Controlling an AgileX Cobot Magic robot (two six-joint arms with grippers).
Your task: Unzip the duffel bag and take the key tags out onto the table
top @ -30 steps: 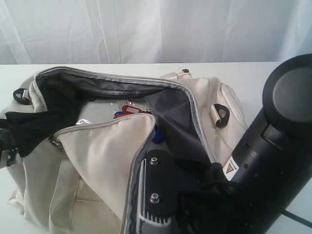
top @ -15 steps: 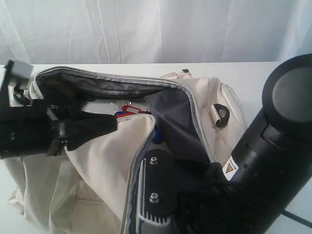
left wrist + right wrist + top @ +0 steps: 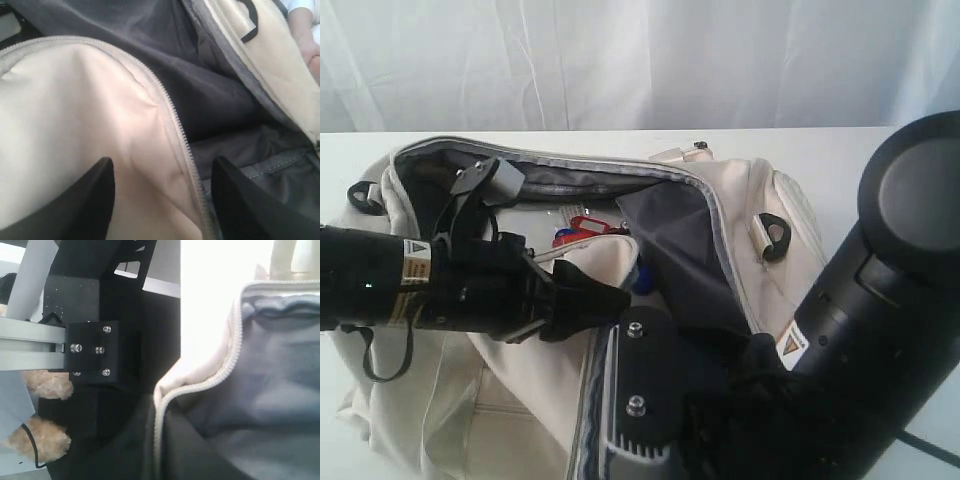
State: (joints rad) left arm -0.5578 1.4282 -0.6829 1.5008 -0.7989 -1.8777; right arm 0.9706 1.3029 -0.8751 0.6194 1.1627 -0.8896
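Two risks are raised by the present arrangement. The duffel bag (image 3: 510,400) lies unzipped on the white surface (image 3: 850,150). Its main opening gapes, and the key tags (image 3: 586,226) are seen as a red patch inside, against the grey lining and behind the near flap (image 3: 75,110). They are not yet on the surface.

The left jaws are released and spread wide above that cream flap, with the zip teeth (image 3: 176,130) running between them; nothing is gripped. No tags are shown in the left wrist view, so the reach is judged to be aimed short of them. If the jaws were closed here, the flap or its zip edge would be pinched instead, and the bag would be dragged along.

A second hazard is posed by the slack lining (image 3: 210,85). The rings could be snagged in a fold as they are lifted, and part of the bunch could be dropped back inside.

The right arm (image 3: 890,300) is crowded against the bag's near end, where the opening's edge (image 3: 200,385) is seen. Whether the right jaws are clenched on it cannot be told. Should that edge be let slip, the opening could sag shut over the tags.
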